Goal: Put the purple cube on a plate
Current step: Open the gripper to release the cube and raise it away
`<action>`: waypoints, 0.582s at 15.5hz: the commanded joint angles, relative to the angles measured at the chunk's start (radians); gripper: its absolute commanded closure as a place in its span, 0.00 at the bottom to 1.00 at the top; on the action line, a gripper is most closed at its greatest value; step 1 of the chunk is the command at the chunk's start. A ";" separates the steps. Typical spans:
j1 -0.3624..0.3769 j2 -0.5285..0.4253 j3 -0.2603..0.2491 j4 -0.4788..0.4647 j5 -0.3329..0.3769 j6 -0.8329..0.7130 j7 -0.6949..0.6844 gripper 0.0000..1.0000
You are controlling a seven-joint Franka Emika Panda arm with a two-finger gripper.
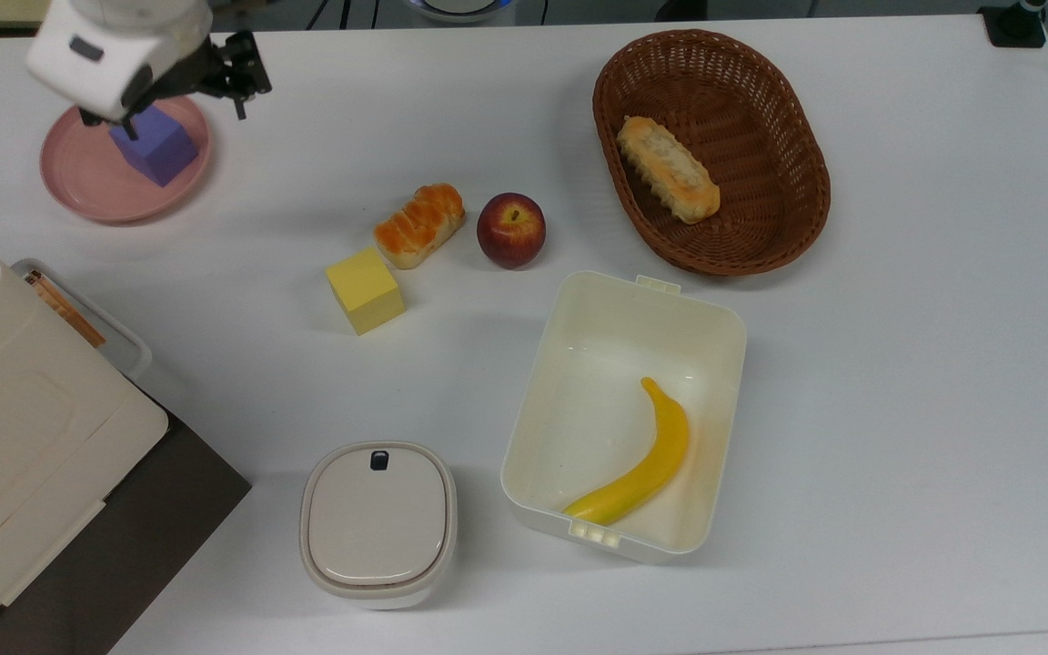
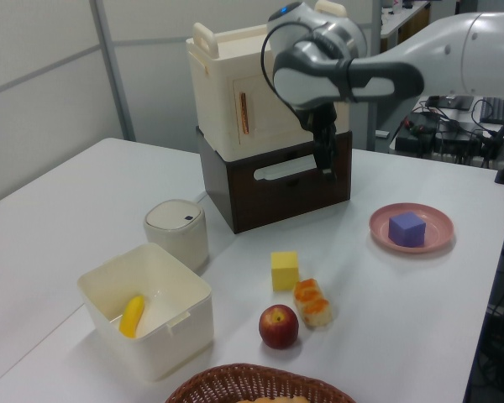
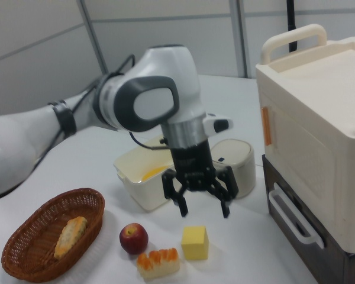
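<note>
The purple cube [image 1: 156, 146] rests on the pink plate [image 1: 78, 175] at the top view's far left. In the left view the cube [image 2: 406, 228] sits in the middle of the plate [image 2: 437, 227], with nothing touching it. My gripper [image 1: 249, 91] hangs in the air just off the plate's right edge in the top view. The right view shows the gripper [image 3: 203, 210] open and empty, fingers spread and pointing down, above the table. In the left view the gripper [image 2: 326, 170] is well above and to the left of the plate.
A yellow cube [image 1: 365, 291], a bread roll [image 1: 419, 225] and an apple [image 1: 510, 229] lie mid-table. A wicker basket [image 1: 797, 182] holds bread; a white box [image 1: 720, 318] holds a banana. A lidded pot [image 1: 378, 523] and a cabinet [image 1: 15, 437] stand at the top view's lower left.
</note>
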 commanded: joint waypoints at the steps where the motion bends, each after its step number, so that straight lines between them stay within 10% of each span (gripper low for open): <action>1: 0.018 -0.066 -0.001 -0.019 0.088 -0.008 0.095 0.00; 9: 0.024 -0.085 -0.004 -0.027 0.128 0.101 0.276 0.00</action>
